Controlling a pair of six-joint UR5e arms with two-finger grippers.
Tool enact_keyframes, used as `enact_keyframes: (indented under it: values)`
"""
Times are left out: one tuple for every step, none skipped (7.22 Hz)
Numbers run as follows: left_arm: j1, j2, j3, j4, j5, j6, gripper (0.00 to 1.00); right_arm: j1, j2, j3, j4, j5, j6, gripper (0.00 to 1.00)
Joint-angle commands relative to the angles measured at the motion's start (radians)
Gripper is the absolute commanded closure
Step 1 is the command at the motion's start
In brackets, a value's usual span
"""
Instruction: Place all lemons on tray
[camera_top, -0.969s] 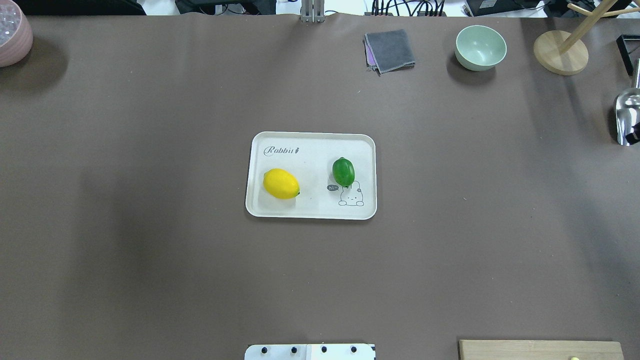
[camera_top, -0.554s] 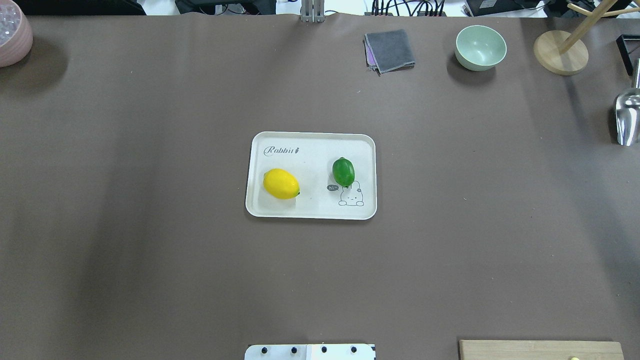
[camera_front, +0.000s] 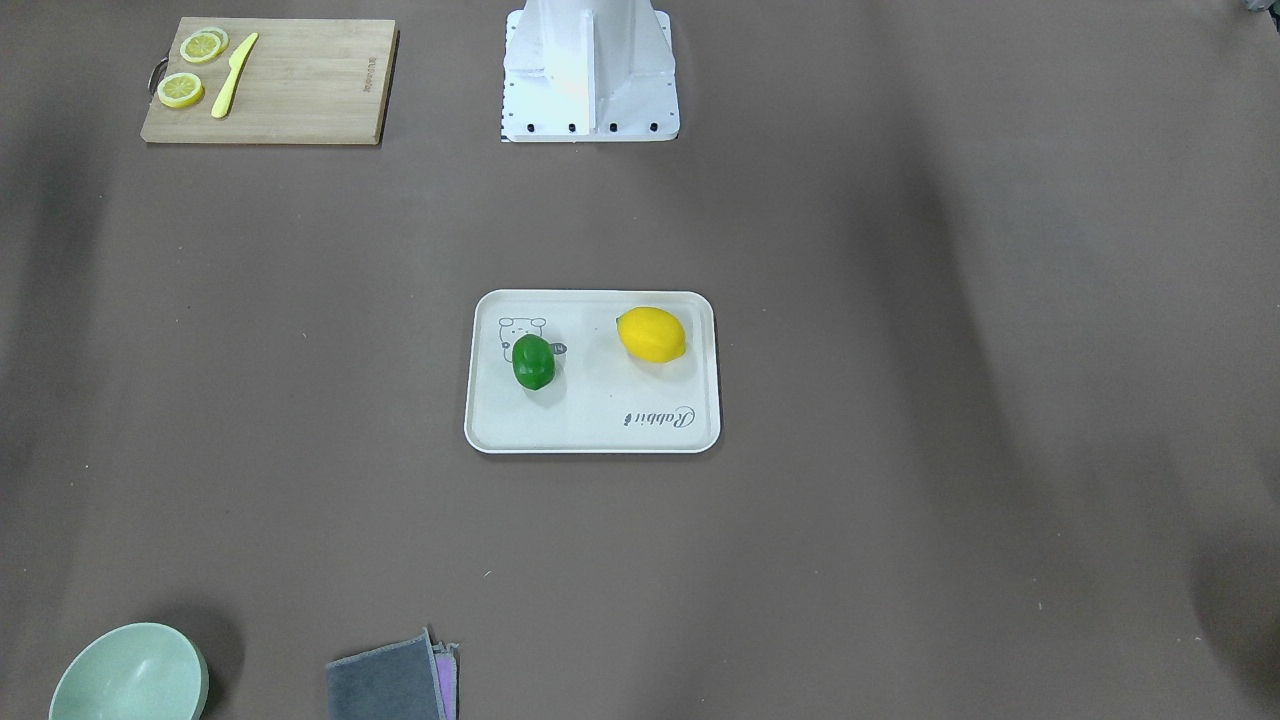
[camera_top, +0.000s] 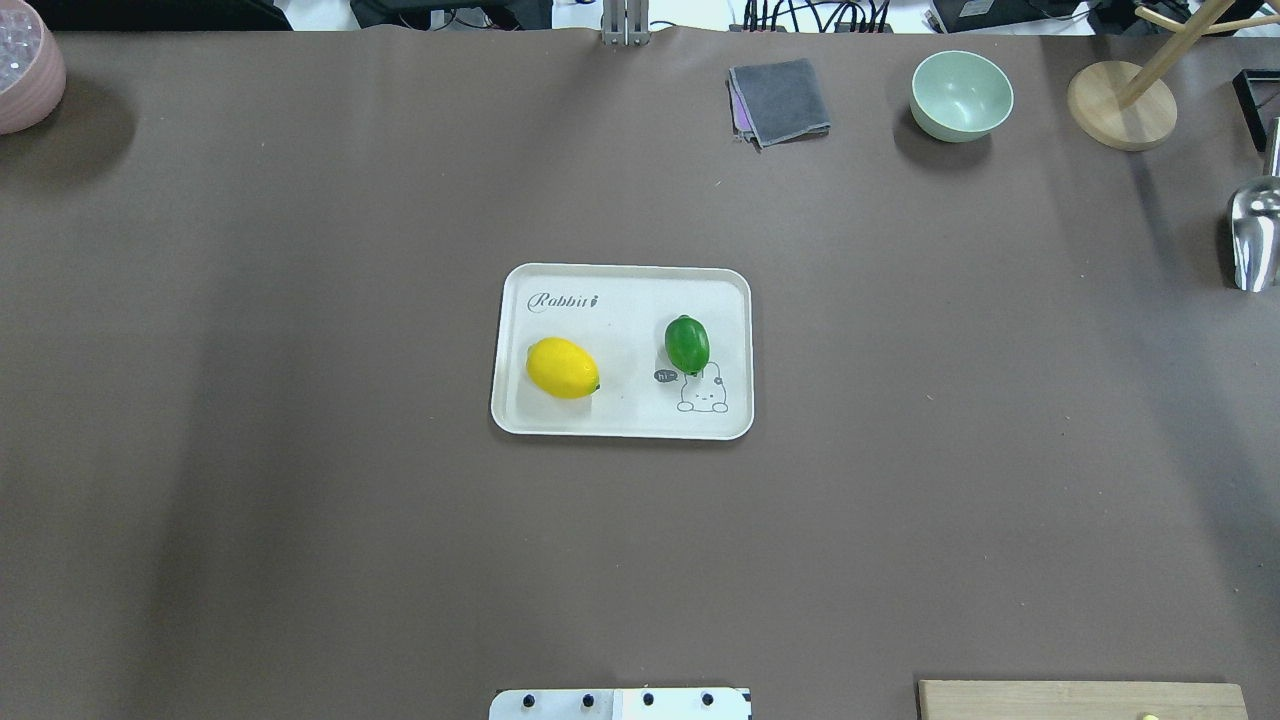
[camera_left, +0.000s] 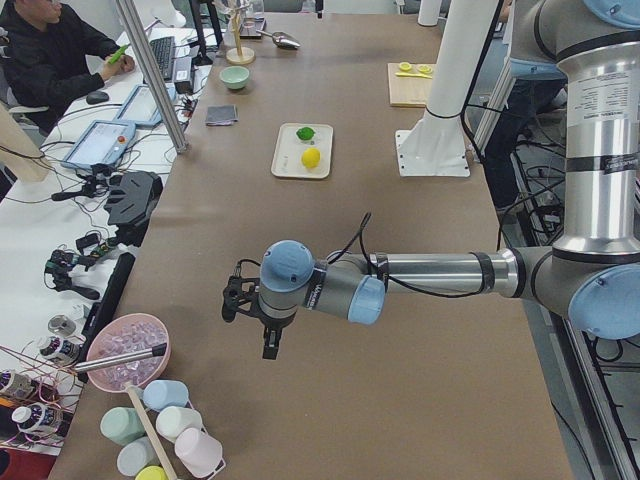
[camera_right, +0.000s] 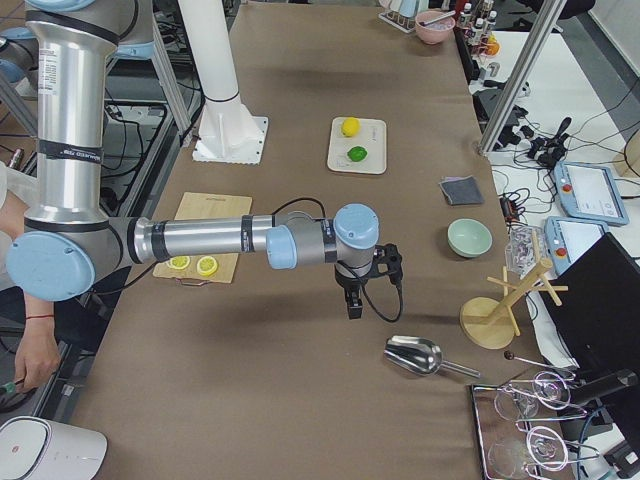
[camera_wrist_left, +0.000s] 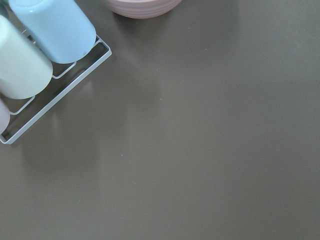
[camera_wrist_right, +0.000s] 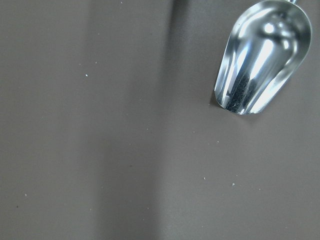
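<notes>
The cream-white tray lies at the middle of the table, also in the front view. The yellow lemon lies on its left half. The green lemon lies on its right half, by the bear drawing. Both grippers are far from the tray and hold nothing I can see. My left gripper hangs over the table's left end. My right gripper hangs over the right end near a metal scoop. They show only in the side views, so I cannot tell whether they are open or shut.
A wooden cutting board with lemon slices and a yellow knife lies near the robot's base. A green bowl, a grey cloth, a wooden stand and the scoop sit far right. A pink bowl and racked cups are far left.
A small dark shape beside the scoop at the overhead view's right edge is gone from that view. The tray and both lemons have not moved.
</notes>
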Motion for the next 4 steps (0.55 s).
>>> enact_keyframes:
  values:
    - [0.001, -0.005, 0.004, 0.0, -0.001, 0.0, 0.02, 0.0, 0.0, 0.001, 0.0, 0.0, 0.0, 0.0]
    - [0.001, -0.008, 0.004, 0.0, 0.0, -0.001, 0.02, 0.0, 0.002, -0.001, 0.0, 0.0, 0.0, 0.0]
    - [0.001, -0.013, 0.007, 0.0, 0.001, 0.0, 0.02, 0.0, 0.0, 0.001, 0.0, 0.0, 0.0, 0.0]
    - [0.001, -0.013, 0.008, 0.0, 0.001, -0.001, 0.02, 0.0, 0.0, 0.004, 0.0, 0.002, 0.002, 0.0]
